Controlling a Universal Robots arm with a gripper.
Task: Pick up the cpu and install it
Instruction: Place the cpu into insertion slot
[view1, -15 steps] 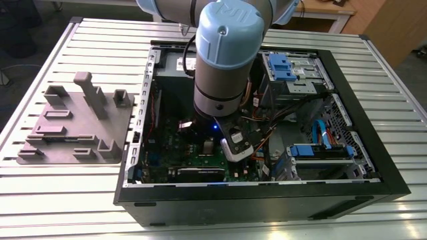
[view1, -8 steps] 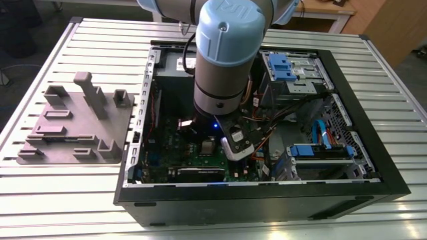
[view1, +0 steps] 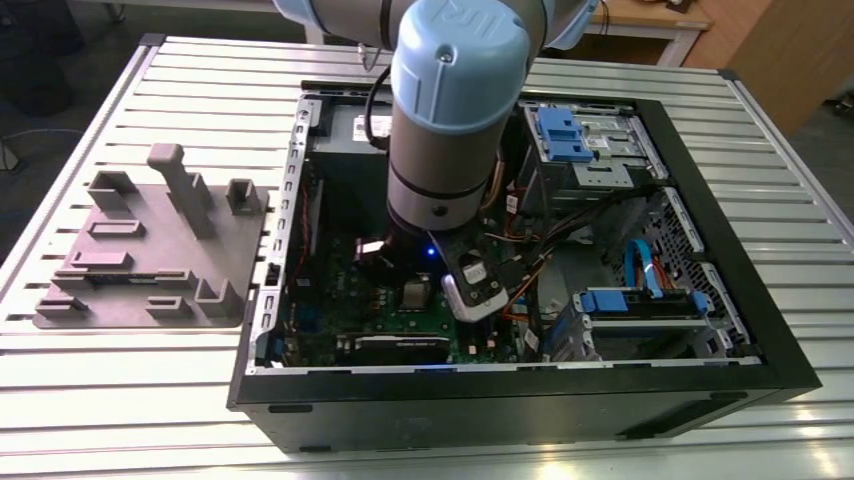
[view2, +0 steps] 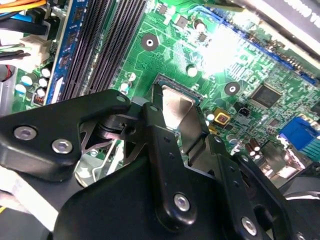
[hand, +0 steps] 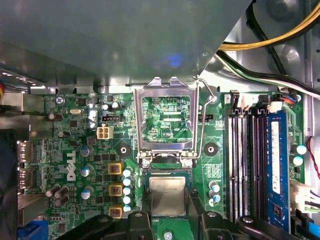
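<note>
down inside the case, the arm (view1: 447, 110) stands upright, jaws seemingly clamped on the cpu (hand: 167, 195).

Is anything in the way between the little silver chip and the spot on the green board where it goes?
Nothing visible is. The socket's metal frame is flipped open, clear of the spot. The cpu sits low over the socket on the green board, between the gripper fingers; whether it is fully seated cannot be told.

The computer case (view1: 527, 390) lies open on the table (view1: 120, 400), the fixture tray (view1: 147, 255) beside it toward the exterior view's left; the cpu (hand: 167, 196) sits on the motherboard (hand: 70, 150) beside the raised socket frame (hand: 167, 120).
</note>
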